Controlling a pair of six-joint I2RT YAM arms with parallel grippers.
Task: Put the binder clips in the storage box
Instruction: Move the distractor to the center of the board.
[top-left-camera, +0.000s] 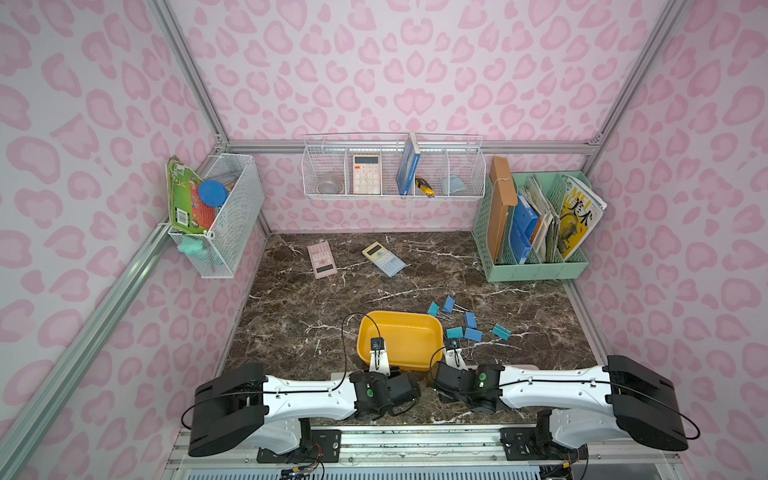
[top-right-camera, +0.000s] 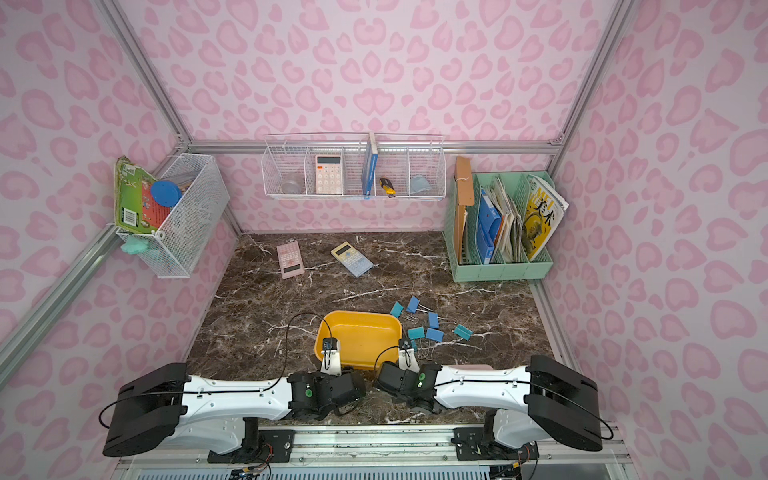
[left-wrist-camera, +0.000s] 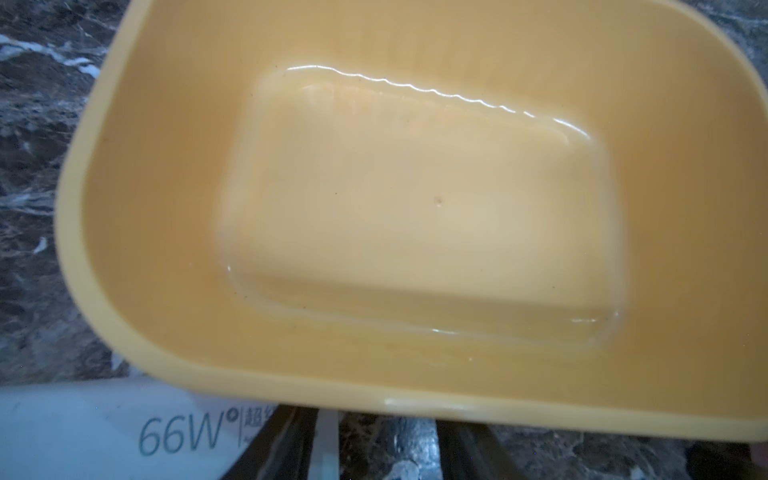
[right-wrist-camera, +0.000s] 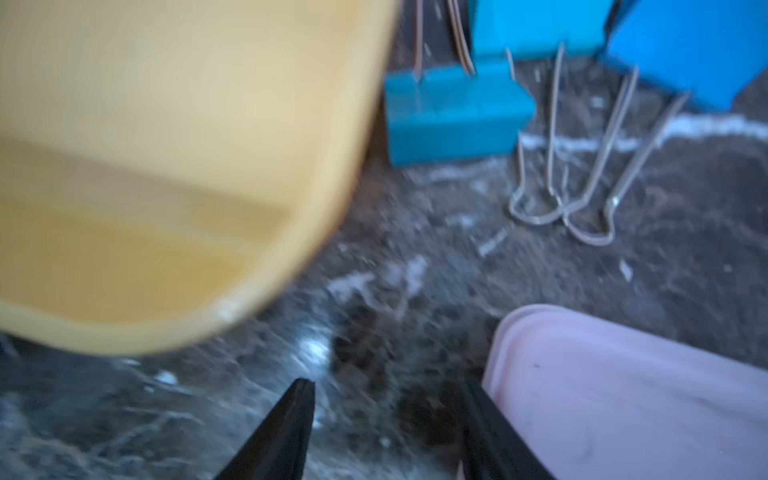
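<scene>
The storage box is a shallow yellow tray at the front middle of the table, and the left wrist view shows its inside bare. Several teal and blue binder clips lie scattered on the marble just right of it in both top views. My left gripper is at the box's near wall, open, with its tips hidden behind the rim. My right gripper is open over bare marble at the box's near right corner. A teal clip and a blue clip lie ahead of it.
A flat pink box lies close beside my right gripper. A white item printed "66W" lies by my left gripper. Two calculators lie farther back. A mint file organizer stands back right, with wire baskets on the walls.
</scene>
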